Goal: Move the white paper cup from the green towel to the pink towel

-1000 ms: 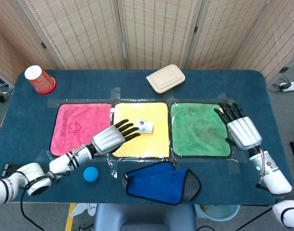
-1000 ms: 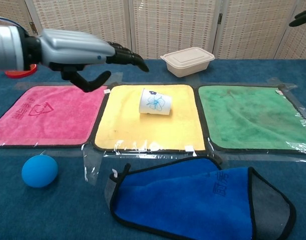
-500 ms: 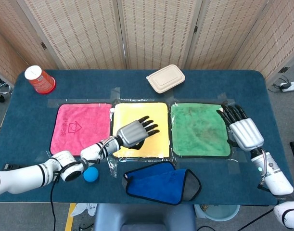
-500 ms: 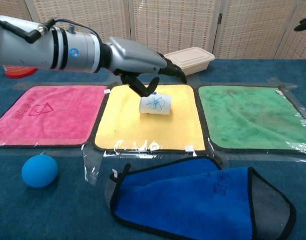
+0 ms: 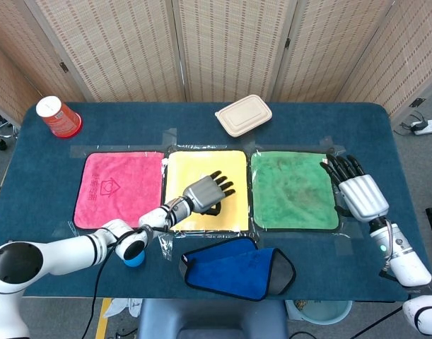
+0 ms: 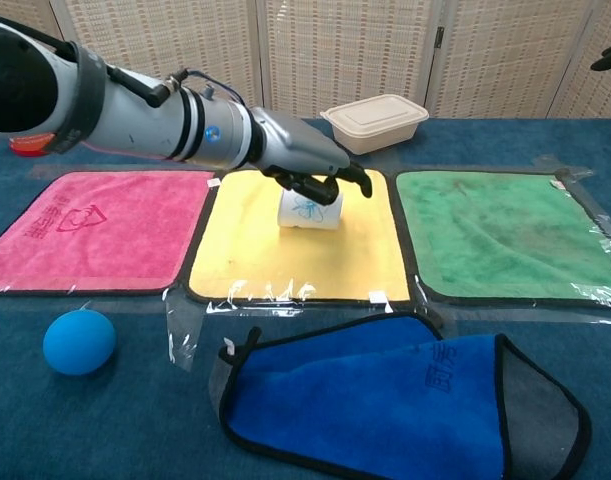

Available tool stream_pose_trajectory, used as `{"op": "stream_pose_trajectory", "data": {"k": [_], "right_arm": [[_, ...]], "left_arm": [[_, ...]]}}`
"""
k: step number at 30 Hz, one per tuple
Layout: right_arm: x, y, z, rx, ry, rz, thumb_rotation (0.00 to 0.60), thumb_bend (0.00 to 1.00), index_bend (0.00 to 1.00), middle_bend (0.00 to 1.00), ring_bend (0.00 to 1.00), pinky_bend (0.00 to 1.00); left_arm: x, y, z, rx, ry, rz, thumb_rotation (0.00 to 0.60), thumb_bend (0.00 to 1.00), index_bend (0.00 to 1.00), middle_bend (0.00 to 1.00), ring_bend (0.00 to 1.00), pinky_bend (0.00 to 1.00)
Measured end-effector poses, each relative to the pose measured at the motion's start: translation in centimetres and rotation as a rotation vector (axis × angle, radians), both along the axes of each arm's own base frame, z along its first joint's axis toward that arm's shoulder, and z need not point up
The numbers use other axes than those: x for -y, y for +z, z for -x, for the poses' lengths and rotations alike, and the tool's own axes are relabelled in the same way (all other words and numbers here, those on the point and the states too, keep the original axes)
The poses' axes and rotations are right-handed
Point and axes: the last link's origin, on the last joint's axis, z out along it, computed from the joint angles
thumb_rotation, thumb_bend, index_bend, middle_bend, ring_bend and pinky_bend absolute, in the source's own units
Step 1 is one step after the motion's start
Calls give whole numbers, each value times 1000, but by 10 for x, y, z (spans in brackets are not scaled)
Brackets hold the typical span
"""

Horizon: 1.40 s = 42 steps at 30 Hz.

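The white paper cup (image 6: 310, 210) lies mid-frame on the yellow towel (image 6: 247, 250), halfway there. The left hand (image 6: 307, 165) curls over it, not clearly gripping; the pink towel (image 6: 85, 240) waits at left.

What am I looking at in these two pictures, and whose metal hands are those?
They belong to one robot with two arms. One picture looks down from its head, the other looks out from its chest.

On the blue table lie a pink towel, a yellow towel and a green towel, with a folded blue cloth in front. There is also a blue ball, a red cup and a lidded food box.

The left hand reaches over a white paper cup lying on its side on the yellow towel; whether it grips it yet is unclear. The right hand hovers, holding nothing, beside the green towel.
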Motion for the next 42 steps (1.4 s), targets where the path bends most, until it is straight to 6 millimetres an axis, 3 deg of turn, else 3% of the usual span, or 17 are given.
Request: {"op": "stream_pose_trajectory", "data": {"k": [9, 23, 34, 42], "right_arm": [[2, -2, -1, 9, 1, -6, 600, 202, 0, 0, 0, 0], [0, 0, 4, 26, -15, 0, 600, 202, 0, 0, 0, 0], [-2, 2, 6, 41, -17, 3, 600, 202, 0, 0, 0, 0], [-2, 1, 5, 50, -10, 2, 600, 202, 0, 0, 0, 0]], "left_arm": [[-6, -18, -5, -57, 17, -46, 0, 966, 154, 90, 9, 0], [-2, -33, -8, -152, -69, -99, 0, 966, 216, 182, 74, 0], [-6, -22, 2, -212, -111, -175, 0, 966, 269, 260, 144, 0], [-4, 5, 17, -251, -98, -214, 0, 976, 295, 280, 169, 0]]}}
